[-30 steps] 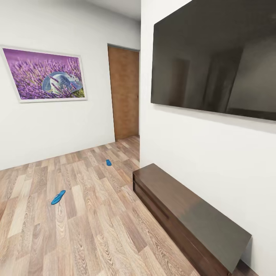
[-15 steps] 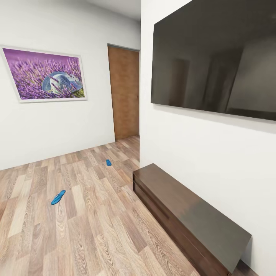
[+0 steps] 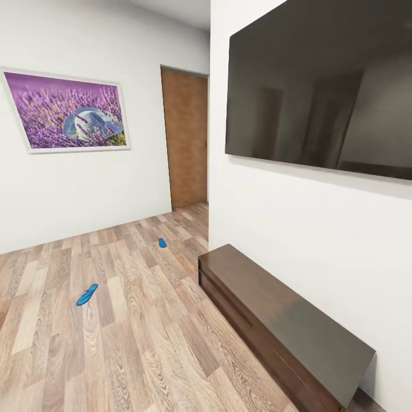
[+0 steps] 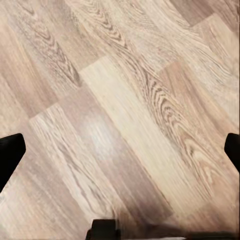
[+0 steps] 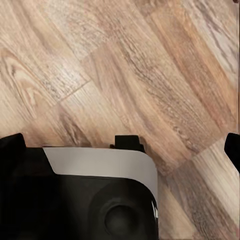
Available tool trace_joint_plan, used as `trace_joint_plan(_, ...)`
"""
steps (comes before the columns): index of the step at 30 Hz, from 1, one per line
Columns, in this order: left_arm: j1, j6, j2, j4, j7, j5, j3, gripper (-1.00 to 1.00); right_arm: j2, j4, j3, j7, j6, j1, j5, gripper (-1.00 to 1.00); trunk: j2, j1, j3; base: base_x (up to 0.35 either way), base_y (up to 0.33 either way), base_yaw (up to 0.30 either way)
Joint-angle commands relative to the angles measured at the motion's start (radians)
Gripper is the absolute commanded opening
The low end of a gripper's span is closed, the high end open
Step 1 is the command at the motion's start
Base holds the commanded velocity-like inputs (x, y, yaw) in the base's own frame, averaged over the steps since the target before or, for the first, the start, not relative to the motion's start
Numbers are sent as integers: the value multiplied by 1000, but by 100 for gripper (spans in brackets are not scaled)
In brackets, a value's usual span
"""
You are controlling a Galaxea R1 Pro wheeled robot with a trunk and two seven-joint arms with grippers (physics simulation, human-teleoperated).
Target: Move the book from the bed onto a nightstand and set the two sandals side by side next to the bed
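Two bright blue sandals lie apart on the wood-plank floor in the head view: the nearer sandal at the left, the farther sandal close to the wall corner. The book, the bed and the nightstand are out of view. My left gripper hangs open over bare floor, its dark fingertips at the picture's two sides. My right gripper is also open over the floor, with nothing between its fingers.
A long dark brown low bench stands against the right wall under a large black TV. A brown door and a framed lavender picture are on the far walls. The robot's grey-and-black base sits under the right gripper.
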Motion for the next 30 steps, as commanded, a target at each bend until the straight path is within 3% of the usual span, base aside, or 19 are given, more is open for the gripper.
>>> trace_joint_plan(1,-2,2,-4,-23,1,0,0,100,0,-4,-1,0,-3,-1,0,100,-1,0,-1,0,0,0)
trace_joint_plan(6,-49,92,-15,-139,-1,2,1,100,-2,-64,-3,3,-7,-4,-2,100,-1,0,-1,0,0,0)
trace_joint_plan(13,-78,113,-12,-138,-4,9,3,100,1,-80,-3,9,-88,-4,-1,100,-1,0,-1,0,0,0)
trace_joint_plan(19,-81,98,-11,-75,-4,4,3,100,2,-78,-4,9,-117,-5,-2,100,-1,0,-1,0,0,0)
trace_joint_plan(23,-81,30,-11,-57,-3,4,2,100,2,-78,-4,8,-121,-5,-2,100,-1,0,-1,0,0,0)
trace_joint_plan(30,-81,-8,-12,-51,-2,4,1,100,2,-78,-4,6,-121,-5,-2,100,-1,0,-1,0,0,138)
